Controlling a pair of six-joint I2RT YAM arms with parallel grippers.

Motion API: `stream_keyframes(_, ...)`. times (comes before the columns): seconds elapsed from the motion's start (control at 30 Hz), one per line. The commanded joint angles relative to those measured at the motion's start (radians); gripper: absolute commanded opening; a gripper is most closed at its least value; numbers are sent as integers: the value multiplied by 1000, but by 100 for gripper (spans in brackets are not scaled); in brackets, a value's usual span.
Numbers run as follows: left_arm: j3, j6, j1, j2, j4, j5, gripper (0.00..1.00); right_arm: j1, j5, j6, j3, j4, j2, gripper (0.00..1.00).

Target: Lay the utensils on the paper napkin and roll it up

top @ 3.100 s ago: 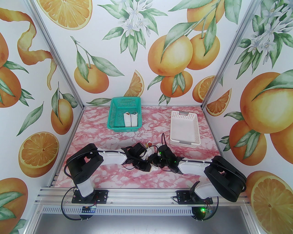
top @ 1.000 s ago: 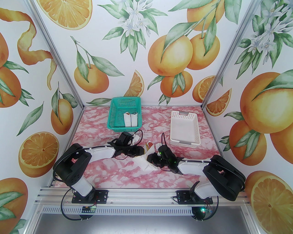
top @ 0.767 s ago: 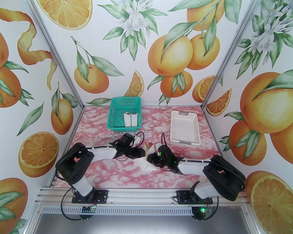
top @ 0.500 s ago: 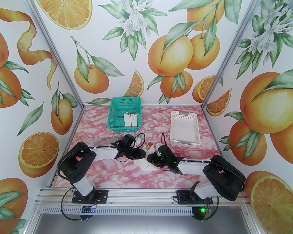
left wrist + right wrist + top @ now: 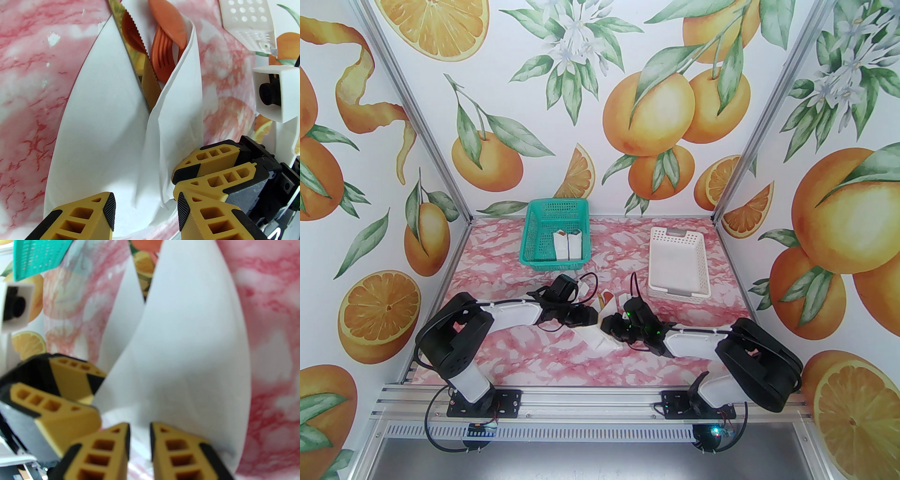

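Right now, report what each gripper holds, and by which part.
The right gripper pinches the paper napkin at its near, folded end. The left gripper straddles it with fingers apart, holding nothing.

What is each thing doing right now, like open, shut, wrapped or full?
paper napkin, both sides folded up around the utensils, not rolled tight yet
utensils, lying inside the paper napkin, heads sticking out
left gripper, open, over the paper napkin
right gripper, shut on the paper napkin
green basket, upright, holding two white bundles
white basket, upright on the table
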Motion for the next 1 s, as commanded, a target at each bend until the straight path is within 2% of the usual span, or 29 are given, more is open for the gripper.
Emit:
stream_keyframes(0.0,22,7,-2,-10,4,5,50,9,21,-14,-3,-91,16,24)
stream_keyframes(0.2,21,-13,-5,14,53,51,46,8,22,-12,-5,-91,16,24)
stream_keyframes(0.5,17,-8,-8,23,43,46,42,7,21,-10,-3,-84,18,24)
stream_keyframes(0.73,22,11,-8,17,8,13,22,7,19,-9,4,-81,14,24)
stream_keyframes(0.97,26,20,-7,3,-11,-6,12,7,19,-17,18,-97,10,25)
